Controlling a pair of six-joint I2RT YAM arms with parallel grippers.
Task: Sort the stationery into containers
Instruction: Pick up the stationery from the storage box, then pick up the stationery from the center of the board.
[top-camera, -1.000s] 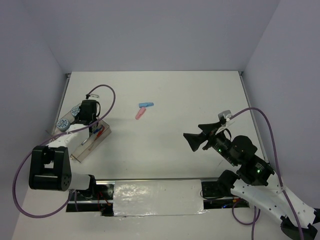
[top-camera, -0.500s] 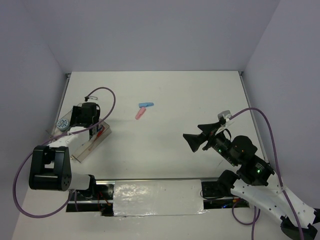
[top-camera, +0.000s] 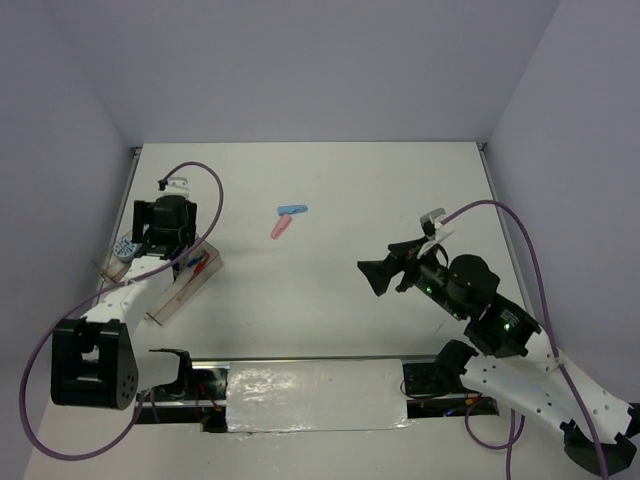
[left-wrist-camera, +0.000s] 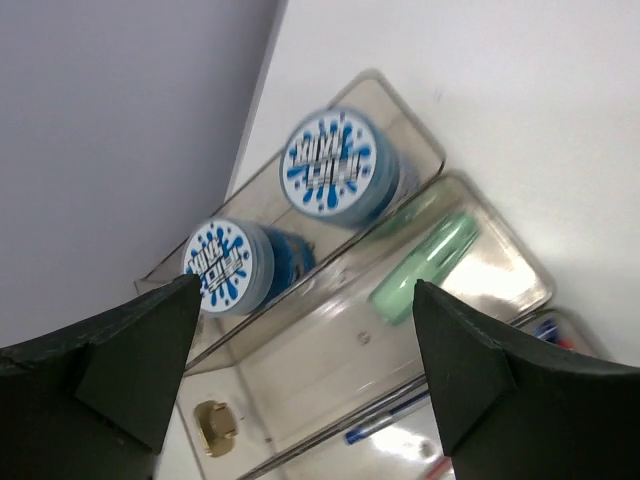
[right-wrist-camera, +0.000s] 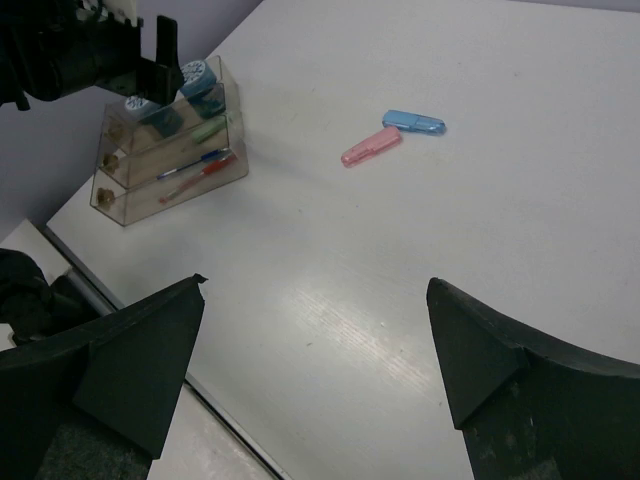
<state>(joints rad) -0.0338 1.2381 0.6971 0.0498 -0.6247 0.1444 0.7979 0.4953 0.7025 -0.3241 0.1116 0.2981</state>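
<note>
Clear plastic tray (left-wrist-camera: 300, 365) at the left edge of the table (top-camera: 400, 190), directly beneath the left gripper (left-wrist-camera: 305, 290), jaws spread wide and gripping nothing. Blue-white discs (left-wrist-camera: 335, 167) (left-wrist-camera: 228, 265) side by side in the compartment nearest the wall, green capsule (left-wrist-camera: 425, 268) in the next, blue pen (right-wrist-camera: 190, 160) and red pen (right-wrist-camera: 205, 168) beyond. Pink capsule (top-camera: 281, 228) and blue capsule (top-camera: 292, 210) loose at mid-table, just beside each other, well apart from both arms. Right gripper (right-wrist-camera: 315, 290) aloft over bare tabletop, likewise agape and empty.
</note>
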